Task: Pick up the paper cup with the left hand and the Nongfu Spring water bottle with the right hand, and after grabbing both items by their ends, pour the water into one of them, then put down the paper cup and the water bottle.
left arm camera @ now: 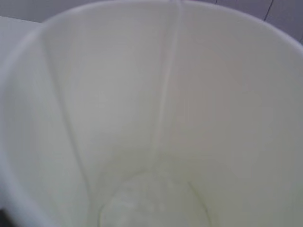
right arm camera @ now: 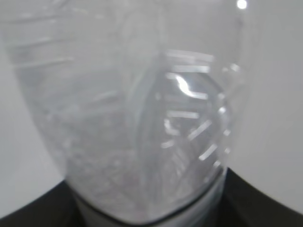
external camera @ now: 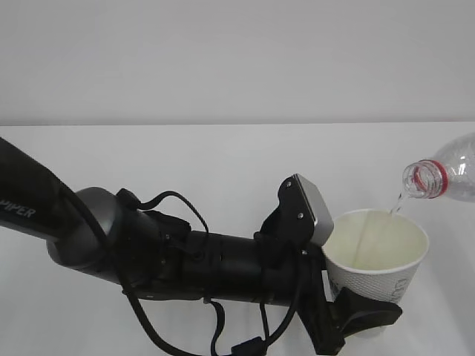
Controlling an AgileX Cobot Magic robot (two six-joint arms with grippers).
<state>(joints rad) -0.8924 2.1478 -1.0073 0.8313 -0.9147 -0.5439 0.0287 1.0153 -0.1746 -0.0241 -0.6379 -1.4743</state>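
Observation:
The white paper cup (external camera: 378,256) is held upright at the lower right, its base clamped in my left gripper (external camera: 364,319). Its cream inside (left arm camera: 151,118) fills the left wrist view. The clear Nongfu Spring water bottle (external camera: 449,174) enters from the right edge, tipped with its red-ringed mouth just above the cup's rim. A thin stream of water (external camera: 395,204) falls from the mouth into the cup and runs down the inner wall (left arm camera: 165,94). In the right wrist view the bottle's ribbed body (right arm camera: 142,118) sits between black fingers (right arm camera: 265,203) of my right gripper (right arm camera: 147,215). The bottle's label is out of view.
My left arm (external camera: 148,252) with its looping cables crosses the lower left, a grey-topped block (external camera: 315,211) rising beside the cup. Behind them lies the white table (external camera: 185,170), ending at a plain pale wall.

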